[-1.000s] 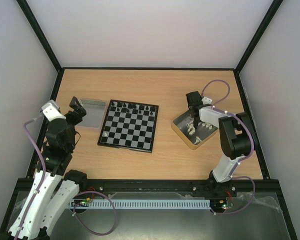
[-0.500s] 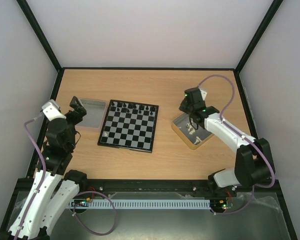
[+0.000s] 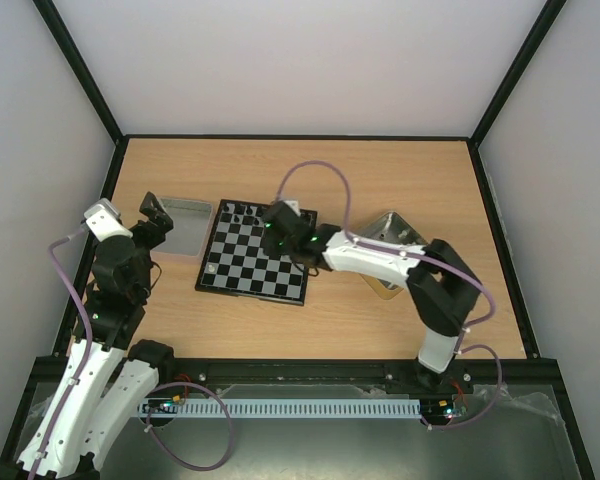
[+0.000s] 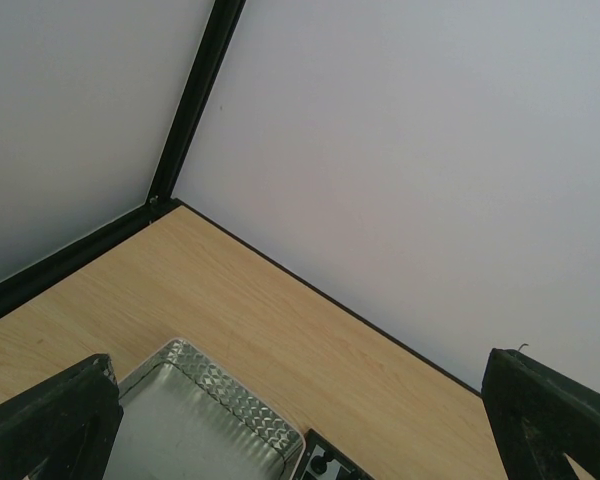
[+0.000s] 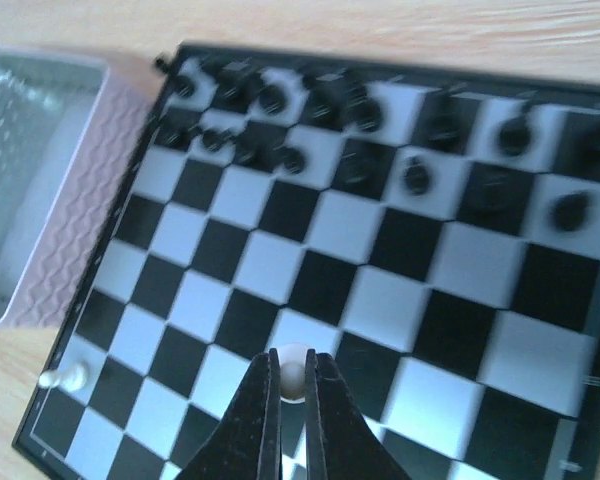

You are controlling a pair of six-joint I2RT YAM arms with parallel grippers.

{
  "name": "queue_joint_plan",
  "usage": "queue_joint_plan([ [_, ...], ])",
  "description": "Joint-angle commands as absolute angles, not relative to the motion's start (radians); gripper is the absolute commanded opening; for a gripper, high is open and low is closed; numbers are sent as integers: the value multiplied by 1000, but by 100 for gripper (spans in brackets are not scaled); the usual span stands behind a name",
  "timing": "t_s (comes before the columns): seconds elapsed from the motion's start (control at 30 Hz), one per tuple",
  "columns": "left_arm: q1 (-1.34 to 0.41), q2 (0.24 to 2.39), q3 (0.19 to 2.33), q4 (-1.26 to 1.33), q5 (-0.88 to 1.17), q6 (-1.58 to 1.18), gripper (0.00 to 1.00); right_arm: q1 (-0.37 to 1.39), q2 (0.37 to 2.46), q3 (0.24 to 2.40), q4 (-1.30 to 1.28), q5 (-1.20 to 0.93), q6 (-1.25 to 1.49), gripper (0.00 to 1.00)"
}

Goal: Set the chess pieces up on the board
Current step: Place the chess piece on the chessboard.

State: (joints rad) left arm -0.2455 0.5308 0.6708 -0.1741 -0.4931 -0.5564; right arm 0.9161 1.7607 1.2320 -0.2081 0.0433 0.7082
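Observation:
The board (image 3: pixel 257 262) lies at the table's middle, with black pieces (image 3: pixel 265 212) along its far rows. One white chess piece (image 3: pixel 212 268) stands on its near-left corner; it also shows in the right wrist view (image 5: pixel 62 378). My right gripper (image 3: pixel 292 238) hovers over the board's far middle. In the right wrist view it (image 5: pixel 292 366) is shut on a small white chess piece (image 5: pixel 294 372) above the board (image 5: pixel 430 260). My left gripper (image 3: pixel 152 215) is open and empty above the grey tray (image 3: pixel 180 230).
The gold-sided tin (image 3: pixel 392 226) stands right of the board, partly hidden by my right arm. The grey tray (image 4: pixel 195 425) touches the board's left side. Black frame rails border the table.
My right arm has swung left from the gold-sided tin to above the board, carrying a white piece. The left arm has not moved.

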Motion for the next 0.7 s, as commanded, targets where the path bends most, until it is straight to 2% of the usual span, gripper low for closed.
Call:
queue_joint_plan([
  [0.0, -238, 527, 683, -152, -497, -543, 100, 993, 1856, 1328, -217, 68, 640, 2],
  [0.23, -239, 524, 683, -155, -505, -542, 100, 1074, 1997, 1436, -200, -6, 639, 2],
  [0.67, -239, 523, 681, -151, -500, -543, 100, 1093, 2130, 1533, -183, -71, 638, 3],
])
